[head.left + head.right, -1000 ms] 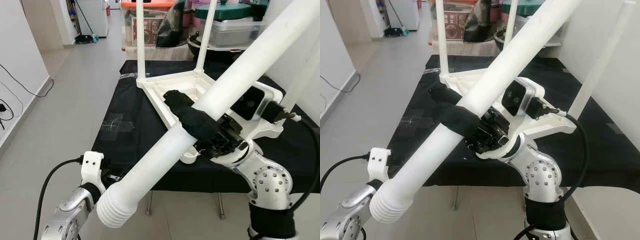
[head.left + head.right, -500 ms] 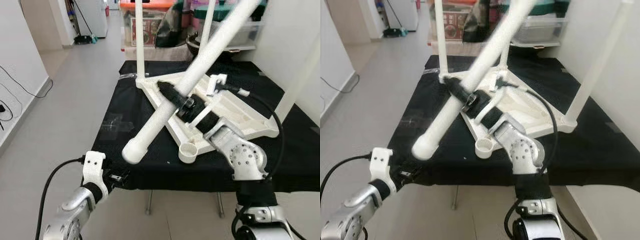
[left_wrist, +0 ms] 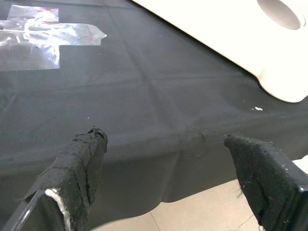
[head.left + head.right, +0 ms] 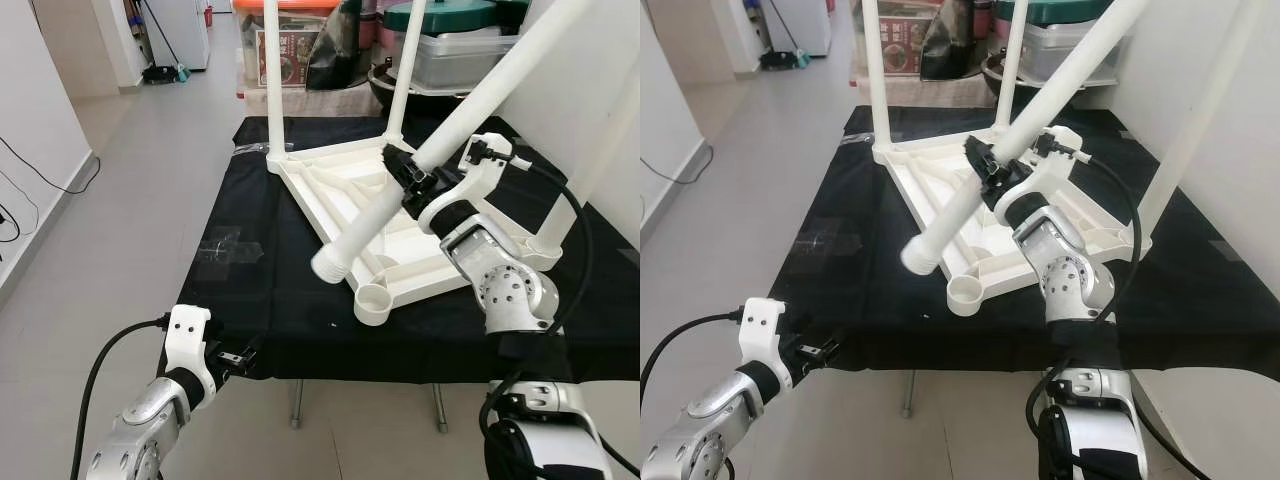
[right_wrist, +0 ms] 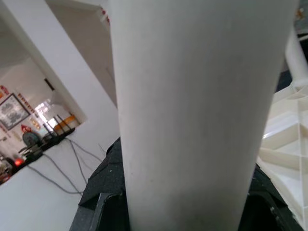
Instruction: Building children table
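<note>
Three white legs already stand up from the upturned white tabletop (image 4: 420, 250), which lies underside-up on a black cloth (image 4: 260, 290) covering a bench. A fourth leg (image 4: 450, 140), loose, is clamped between the black fingers of the right gripper (image 4: 412, 180); it slants across the tabletop, its ridged lower end hanging just off the tabletop's left edge, near but apart from the empty round socket (image 4: 373, 303) at the nearest corner. In the right wrist view the leg's white tube (image 5: 192, 110) runs close past the camera, with a dark finger (image 5: 103, 192) pressed to either side.

The left gripper (image 3: 173, 159) hangs low by the near edge of the bench, its two padded fingers (image 3: 79, 168) spread wide with nothing between them. Its wrist view looks over the cloth to a patch of clear tape (image 3: 43, 33) stuck on the fabric and to the socket corner of the tabletop.

Behind the bench are storage bins: one with an orange lid (image 4: 300, 8) and a printed label too small to read, and a clear box (image 4: 470, 55) under a green lid; what they hold cannot be made out. A grey tiled floor (image 4: 130, 190) runs past on the robot's left, with a black cable (image 4: 45, 170) along the white wall.
</note>
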